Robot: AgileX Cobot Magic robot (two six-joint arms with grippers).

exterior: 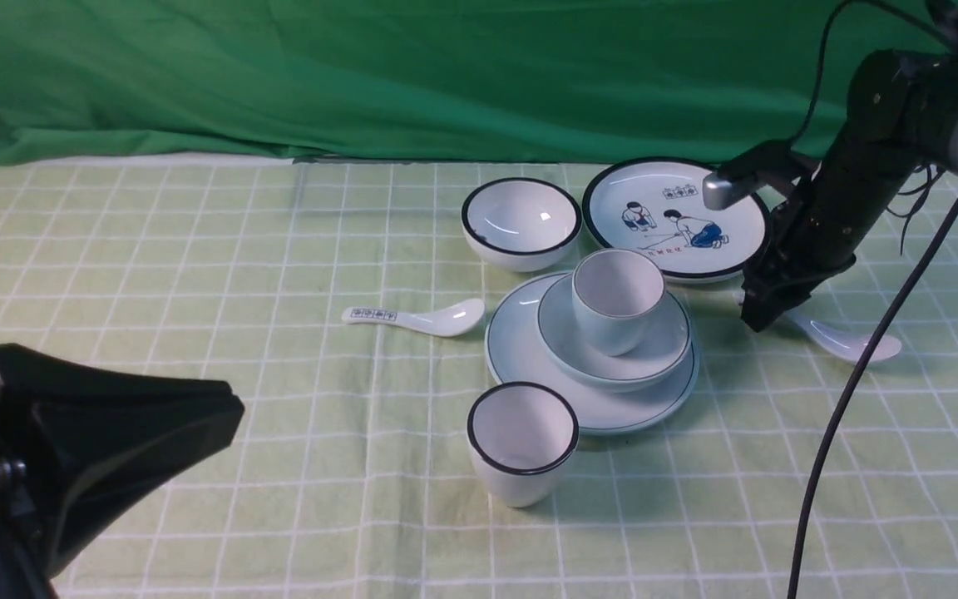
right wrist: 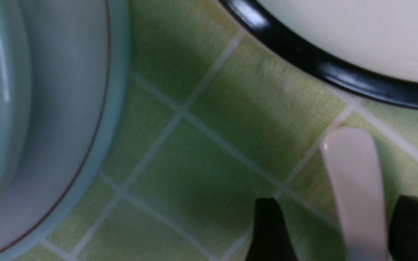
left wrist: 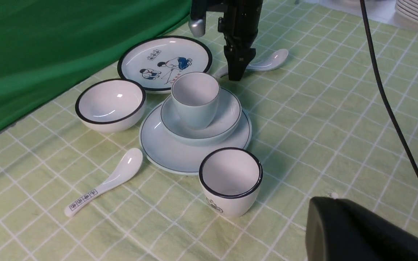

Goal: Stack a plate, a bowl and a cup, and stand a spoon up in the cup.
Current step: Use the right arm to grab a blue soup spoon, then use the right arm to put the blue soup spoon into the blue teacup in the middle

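Note:
The pale plate [exterior: 529, 366] lies mid-table with the shallow bowl [exterior: 662, 349] on it and the thin-rimmed cup [exterior: 616, 299] upright in the bowl. The same stack shows in the left wrist view: plate [left wrist: 158, 145], bowl [left wrist: 227, 119], cup [left wrist: 194, 101]. The plain white spoon [exterior: 849, 343] lies flat on the cloth to the stack's right. My right gripper [exterior: 758, 316] is open and lowered over the spoon's handle [right wrist: 354, 181], with one jaw on each side of it. My left gripper [exterior: 221, 408] is shut and empty at the near left, far from the stack.
A black-rimmed plate with drawn figures [exterior: 678, 218] and a black-rimmed bowl [exterior: 520, 223] stand behind the stack. A black-rimmed cup [exterior: 520, 441] stands in front of it. A spoon with printed marks [exterior: 421, 318] lies to its left. A black cable [exterior: 861, 374] hangs at the right.

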